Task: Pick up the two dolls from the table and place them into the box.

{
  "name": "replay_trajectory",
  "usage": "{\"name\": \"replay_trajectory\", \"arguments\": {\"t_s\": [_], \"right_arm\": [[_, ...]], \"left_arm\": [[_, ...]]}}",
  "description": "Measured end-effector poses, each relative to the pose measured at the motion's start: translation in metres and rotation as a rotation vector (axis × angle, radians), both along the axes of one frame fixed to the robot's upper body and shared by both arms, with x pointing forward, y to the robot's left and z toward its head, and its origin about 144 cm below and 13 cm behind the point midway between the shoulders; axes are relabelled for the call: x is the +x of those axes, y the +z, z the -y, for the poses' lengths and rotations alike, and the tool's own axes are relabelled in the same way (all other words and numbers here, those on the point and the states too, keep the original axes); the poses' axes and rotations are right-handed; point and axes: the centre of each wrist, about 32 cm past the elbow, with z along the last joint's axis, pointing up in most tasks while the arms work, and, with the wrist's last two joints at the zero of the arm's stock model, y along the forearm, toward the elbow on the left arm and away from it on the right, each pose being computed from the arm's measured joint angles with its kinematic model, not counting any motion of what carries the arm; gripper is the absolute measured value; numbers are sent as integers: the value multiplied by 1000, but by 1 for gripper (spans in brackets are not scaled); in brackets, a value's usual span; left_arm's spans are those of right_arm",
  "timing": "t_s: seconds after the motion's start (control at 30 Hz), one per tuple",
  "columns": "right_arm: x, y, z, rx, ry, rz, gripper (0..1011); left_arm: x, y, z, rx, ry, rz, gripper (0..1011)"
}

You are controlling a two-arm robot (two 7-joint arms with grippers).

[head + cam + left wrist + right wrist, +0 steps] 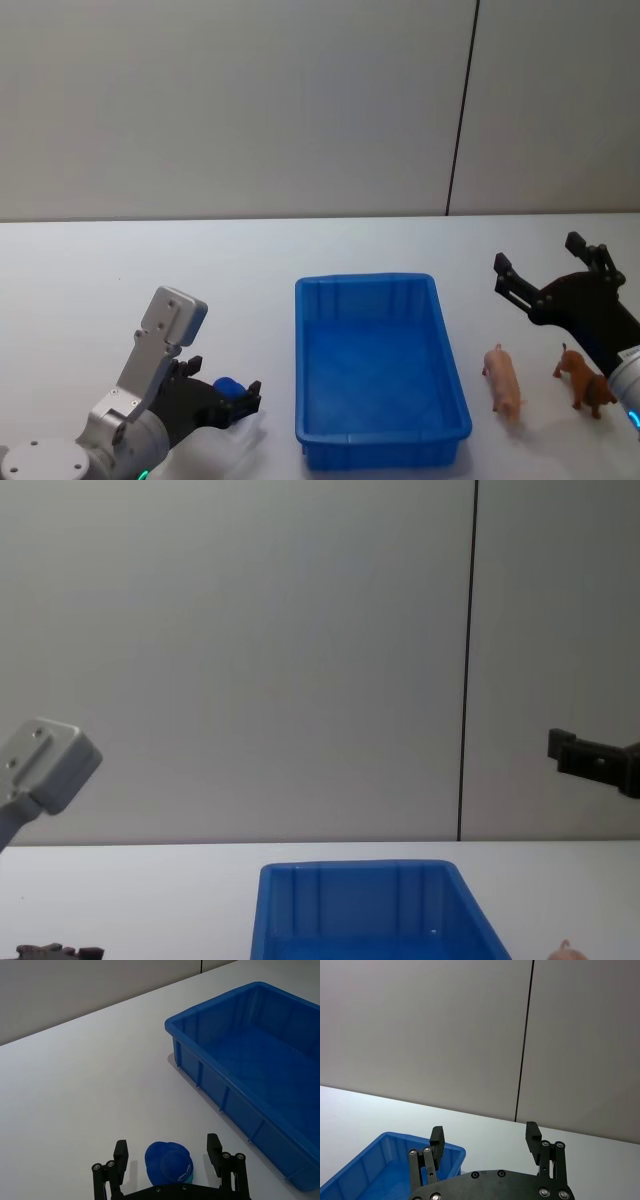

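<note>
Grey panelled wall (250,100) at the back, white bench (150,270) in front, with box (365,281) at centre. At 9 o'clock of box, low on bench: left gripper (167,1144), jaws released and set either side of blue doll (169,1162), a gap on each flank, nothing clamped yet. Needs only a squeeze, by the look of it, then a lift and a carry toward 3 o'clock over the near wall of box. Just beside box at 3 o'clock: pink doll (503,378), long axis from 12 to 6, with brown toy (583,378) near it, farther toward 3. Up at 1 o'clock of pink doll: right gripper (538,255), jaws released and empty, plainly the nearer arm for that one. Likely calls for a descent with jaws across the narrow flanks. From left wrist view, the clear gaps round blue doll, half hidden by the jaws in head view. From chest view, right gripper's height, up against wall and well above bench. From head view, pink doll's lie.
</note>
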Motion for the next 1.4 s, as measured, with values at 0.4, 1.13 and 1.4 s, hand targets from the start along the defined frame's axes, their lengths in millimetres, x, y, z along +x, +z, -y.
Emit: {"name": "replay_trajectory", "arguments": {"t_s": [0.4,1.13,1.4], "right_arm": [[0,0,0,0,0,0,1001],[0,0,0,0,0,0,1001],[0,0,0,0,0,0,1001]], "left_arm": [[4,-1,5,-8,15,-38,1000],[7,-5,8,-13,56,-116,1000],[9,-5,9,-5,60,-123,925]]}}
